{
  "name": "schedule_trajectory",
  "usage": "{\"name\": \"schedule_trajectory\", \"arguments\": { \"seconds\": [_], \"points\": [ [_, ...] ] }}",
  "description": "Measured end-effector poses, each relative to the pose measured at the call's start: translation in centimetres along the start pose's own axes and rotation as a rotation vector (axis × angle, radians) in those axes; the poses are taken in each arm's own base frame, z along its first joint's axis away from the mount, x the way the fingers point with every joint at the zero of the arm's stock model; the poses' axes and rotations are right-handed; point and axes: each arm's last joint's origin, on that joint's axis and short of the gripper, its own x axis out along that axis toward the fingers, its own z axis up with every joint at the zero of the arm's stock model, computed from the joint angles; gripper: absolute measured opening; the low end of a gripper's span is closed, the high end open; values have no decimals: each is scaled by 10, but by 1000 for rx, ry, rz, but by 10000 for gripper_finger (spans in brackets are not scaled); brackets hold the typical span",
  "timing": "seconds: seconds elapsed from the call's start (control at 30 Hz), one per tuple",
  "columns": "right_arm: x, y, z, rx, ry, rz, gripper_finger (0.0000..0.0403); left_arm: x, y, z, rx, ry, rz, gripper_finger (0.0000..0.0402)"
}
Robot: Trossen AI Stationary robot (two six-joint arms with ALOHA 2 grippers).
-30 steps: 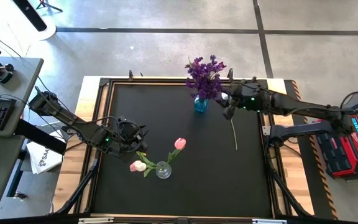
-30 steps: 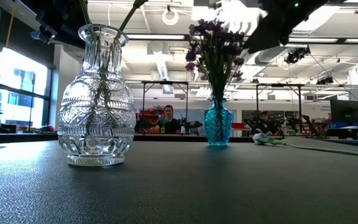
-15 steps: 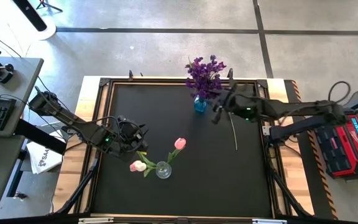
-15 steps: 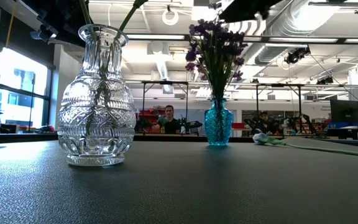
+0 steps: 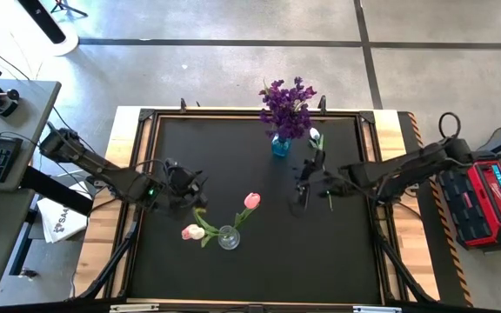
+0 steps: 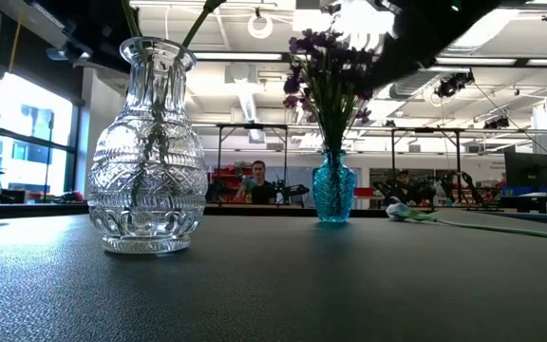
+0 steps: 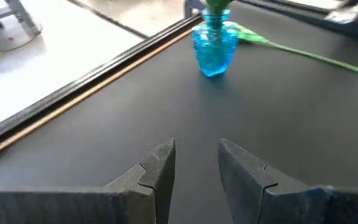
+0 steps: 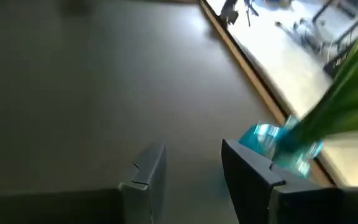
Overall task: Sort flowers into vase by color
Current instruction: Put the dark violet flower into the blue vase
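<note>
Sorting nearly complete: purple sprigs [image 5: 287,103] stand in the blue vase [image 5: 280,145]; pink tulips [image 5: 251,201] sit in the clear vase [image 5: 229,236], which perhaps also holds a white bloom, though the high view is unclear. One white tulip [image 5: 315,136] lies loose on the table [image 5: 355,252], just beside the blue vase. The right gripper [image 5: 300,184] hovers near its stem, fingers parted, empty. The left gripper [image 7: 196,167] waits beside the clear vase, fingers apart, holding nothing.

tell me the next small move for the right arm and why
Probably swing the right gripper, open and empty, back toward the white tulip lying flat on the mat beside the blue vase and lower onto its stem. It looks like the only flower not yet in a vase; the left gripper waits by the clear vase.
</note>
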Motion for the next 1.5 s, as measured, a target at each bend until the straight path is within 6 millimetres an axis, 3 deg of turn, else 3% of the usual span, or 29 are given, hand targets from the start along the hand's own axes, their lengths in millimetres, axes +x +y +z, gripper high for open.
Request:
{"name": "schedule_trajectory", "arguments": {
  "seconds": [0.13,0.3,0.37,0.5,0.7,0.93,1.07,1.23,1.5],
  "points": [
    [0,9,-24,76,33,-13,124,15,17,24,46,45,32,102],
    [-1,18,-38,143,14,-30,124,39,48,51,180,73,86,90],
    [-3,21,-41,152,-1,-43,123,58,57,59,210,53,4,88],
    [-11,31,-45,120,-19,-39,123,108,74,57,257,-124,-333,87],
    [-21,42,-48,86,-36,12,123,172,95,51,245,-446,-437,92],
    [-23,45,-48,94,-41,22,123,244,82,70,211,-440,-614,135],
    [-23,45,-48,103,-41,23,123,271,67,81,208,-452,-642,162],
    [-23,45,-48,120,-44,14,123,285,54,89,207,-473,-661,175],
    [-23,44,-48,143,-53,-12,123,283,45,96,211,-522,-667,160]
  ]
}}
